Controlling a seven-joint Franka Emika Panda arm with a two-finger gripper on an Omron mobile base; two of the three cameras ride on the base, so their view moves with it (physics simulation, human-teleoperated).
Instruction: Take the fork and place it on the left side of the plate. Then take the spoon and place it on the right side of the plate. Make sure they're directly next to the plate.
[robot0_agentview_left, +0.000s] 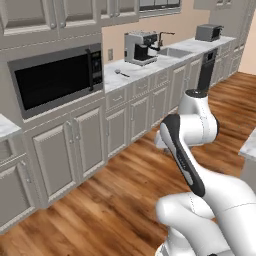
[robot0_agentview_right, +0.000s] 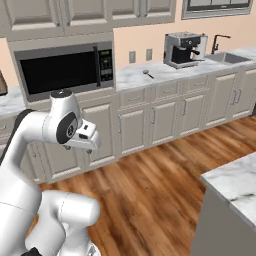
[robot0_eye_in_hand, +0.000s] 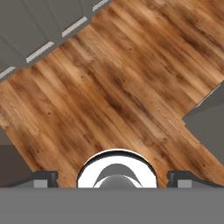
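wood floor (robot0_eye_in_hand: 109, 87), grey cabinets (robot0_agentview_right: 150, 125), built-in microwave (robot0_agentview_left: 55, 80), peach wall (robot0_agentview_right: 145, 37).

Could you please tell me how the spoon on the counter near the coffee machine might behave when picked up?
The spoon looks small and slim, so probably light and stiff. It lies flat on the smooth counter, so a pinch may slide it rather than lift it. Its rounded bowl could let it rock.

The gripper (robot0_eye_in_hand: 112, 178) hangs over the wooden floor (robot0_eye_in_hand: 113, 92), with the cabinets (robot0_agentview_right: 150, 125) ahead of it and a marble counter (robot0_agentview_right: 235, 187) to its right.
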